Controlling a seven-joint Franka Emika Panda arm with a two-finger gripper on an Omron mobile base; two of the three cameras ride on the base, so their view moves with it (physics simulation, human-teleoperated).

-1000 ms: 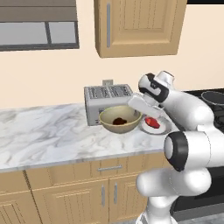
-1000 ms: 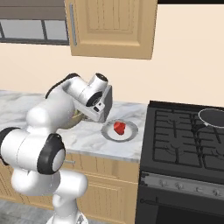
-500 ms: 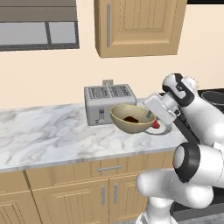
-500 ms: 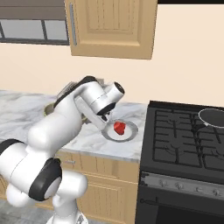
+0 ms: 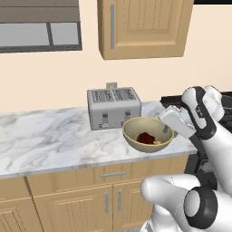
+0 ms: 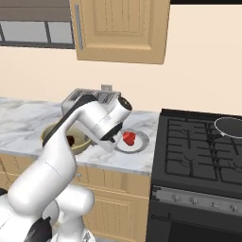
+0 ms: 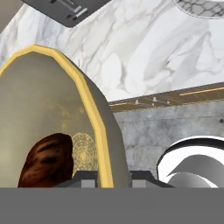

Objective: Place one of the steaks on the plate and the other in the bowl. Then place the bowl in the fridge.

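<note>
I have the bowl (image 5: pixel 148 134) by its rim: olive-gold, wide and rounded, with the dark reddish-brown steak (image 5: pixel 146 137) lying in its bottom. In the hand view the bowl (image 7: pixel 52 127) rises straight ahead of my gripper (image 7: pixel 113 177), its yellow lip running between the two tips, jaws closed tight on it, and the steak (image 7: pixel 47 160) sits just inside the wall. From the left base view the gripper (image 5: pixel 173 121) grips the bowl's right edge, and the bowl hangs over the front edge of the counter (image 5: pixel 50 140), tilted slightly. Behind the bowl stands the toaster (image 5: pixel 113 108), close to its far rim. In the right base view the plate (image 6: pixel 131 142) lies just beyond my hand, a small red piece of food on it. Past that is the stove (image 6: pixel 198 156). Open marble stretches away on the bowl's far side; the cabinet (image 5: pixel 145 27) hangs well above.
</note>
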